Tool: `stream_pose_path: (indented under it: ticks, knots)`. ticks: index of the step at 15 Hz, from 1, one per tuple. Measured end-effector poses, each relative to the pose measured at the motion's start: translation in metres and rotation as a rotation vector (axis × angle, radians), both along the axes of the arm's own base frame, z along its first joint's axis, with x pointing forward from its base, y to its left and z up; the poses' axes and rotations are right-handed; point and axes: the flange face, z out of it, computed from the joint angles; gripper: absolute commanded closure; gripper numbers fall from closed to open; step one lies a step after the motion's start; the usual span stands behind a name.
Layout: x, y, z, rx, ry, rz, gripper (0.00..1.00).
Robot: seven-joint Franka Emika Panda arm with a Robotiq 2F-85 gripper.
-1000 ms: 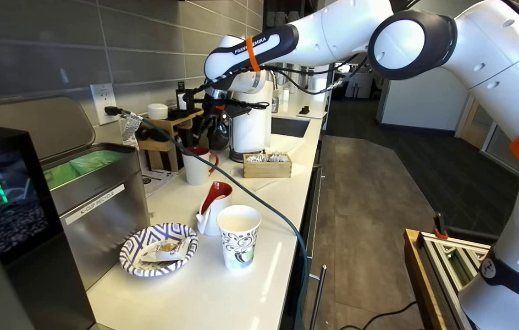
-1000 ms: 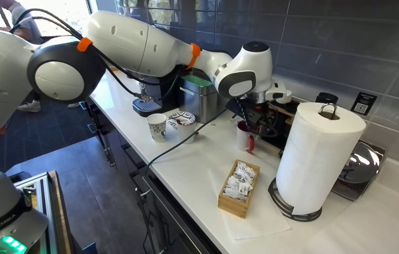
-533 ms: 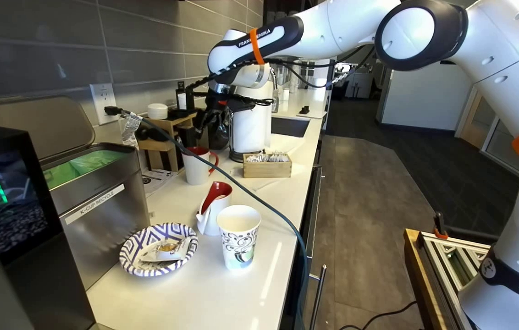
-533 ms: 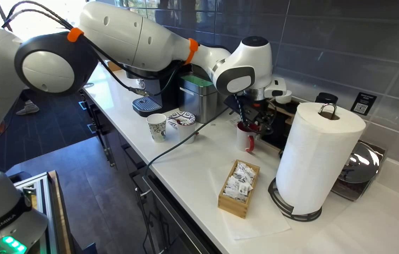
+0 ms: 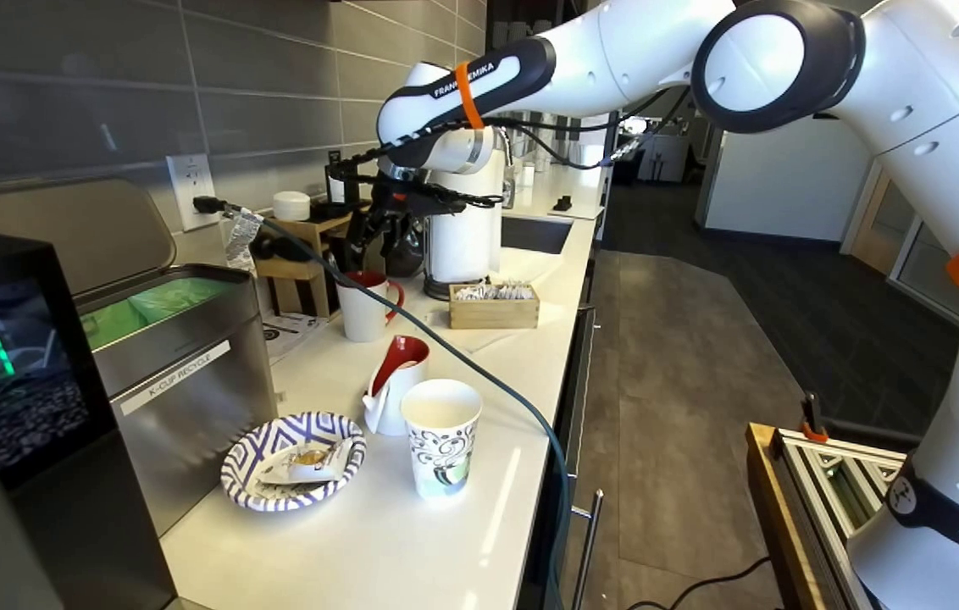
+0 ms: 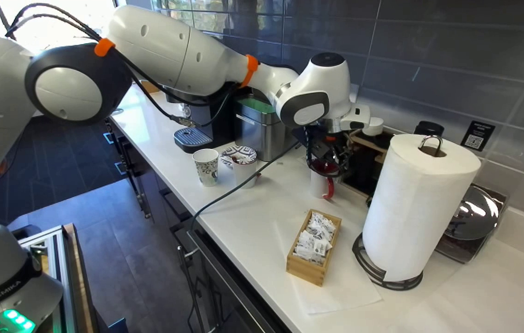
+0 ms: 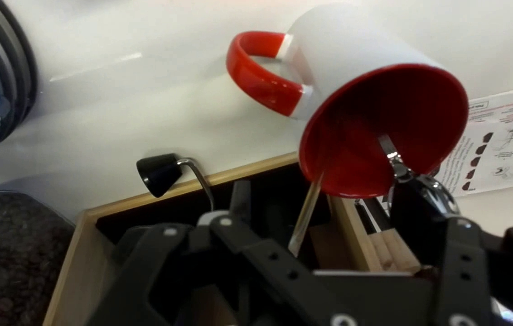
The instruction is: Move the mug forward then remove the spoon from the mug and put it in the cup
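So my claw (image 7: 326, 194) is right over the mouth of the white ceramic-looking mug (image 7: 365, 95) with red inside and red handle, standing upright on the pale glossy surface (image 5: 378, 546). It's spread wide and I don't see anything gripped. The shiny metal spoon (image 7: 394, 159) leans in that mug, along with a blurry tan stick (image 7: 304, 220); one finger (image 7: 419, 226) overlaps the spoon in the wrist view, can't tell if they touch. My guess: the mug is stiff, slick and heaviest of the lot, so I'd pinch one wall and slide it, not lift. Spoon's probably light but slippery, so grab the narrow bit where it clears the rim. The white patterned paper cup (image 5: 443, 447) looks flimsy, so go easy there.
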Motion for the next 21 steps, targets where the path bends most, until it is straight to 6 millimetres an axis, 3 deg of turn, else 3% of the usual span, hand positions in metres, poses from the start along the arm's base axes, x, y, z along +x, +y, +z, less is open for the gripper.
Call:
stream_pose_path:
  ticks: [1, 3, 7, 16, 21]
  knots:
    - [0.001, 0.002, 0.0, 0.005, -0.004, -0.015, 0.52]
    - [0.002, 0.003, -0.001, 0.013, -0.008, -0.041, 0.69]
    - [0.002, 0.001, -0.007, 0.025, -0.005, -0.083, 0.98]
    - [0.006, 0.001, -0.001, 0.018, -0.057, -0.107, 0.99]
    - [0.0, 0.003, 0.022, 0.008, -0.08, -0.102, 0.99]
